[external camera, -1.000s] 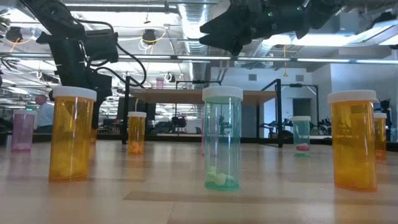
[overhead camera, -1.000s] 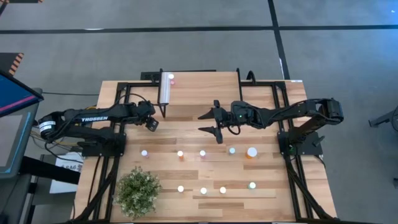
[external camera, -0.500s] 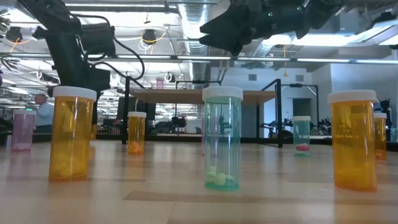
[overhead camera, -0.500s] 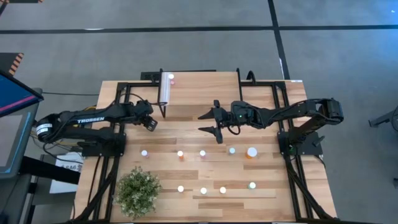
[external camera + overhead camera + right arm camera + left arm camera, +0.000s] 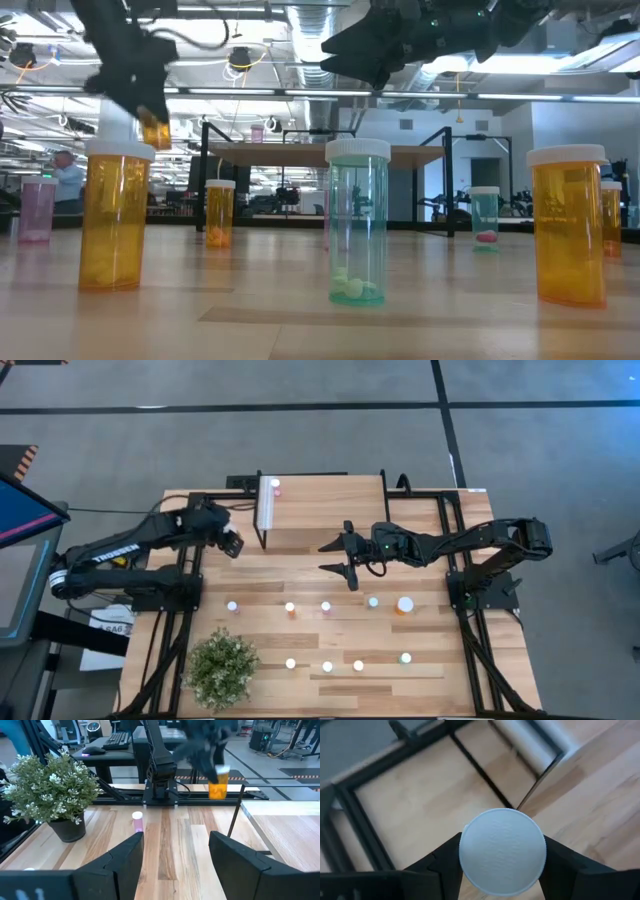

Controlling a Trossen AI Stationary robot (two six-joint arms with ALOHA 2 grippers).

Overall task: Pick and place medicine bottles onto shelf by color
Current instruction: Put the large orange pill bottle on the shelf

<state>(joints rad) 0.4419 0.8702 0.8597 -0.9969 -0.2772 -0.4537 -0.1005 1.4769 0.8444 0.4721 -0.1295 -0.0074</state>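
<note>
My left gripper (image 5: 231,546) hangs above the table's far left part, just left of the shelf (image 5: 325,510), shut on a small orange medicine bottle (image 5: 218,787) with a white cap (image 5: 502,851). A pink bottle (image 5: 275,487) stands on the shelf's far left corner. My right gripper (image 5: 336,557) hovers open and empty over the table's middle, by the shelf's near edge. Several white-capped bottles stand on their bases in two rows on the near half, among them a pink one (image 5: 232,605), a teal one (image 5: 357,222) and a large orange one (image 5: 405,604). My left gripper pinches the orange bottle between its two fingers (image 5: 442,865) at its upper end, level with the white cap (image 5: 470,832). The fingers slant down from the table's left side. The bottle hangs below them, roughly upright and clear of the table (image 5: 155,132).
A green potted plant (image 5: 222,668) stands at the near left corner. Black frame rails (image 5: 190,575) run along both sides of the table. Bare wood lies between the shelf and the far bottle row.
My left gripper has risen, drifting a little toward the table's far left, and has carried the orange bottle up with it to about the height of the shelf top.
</note>
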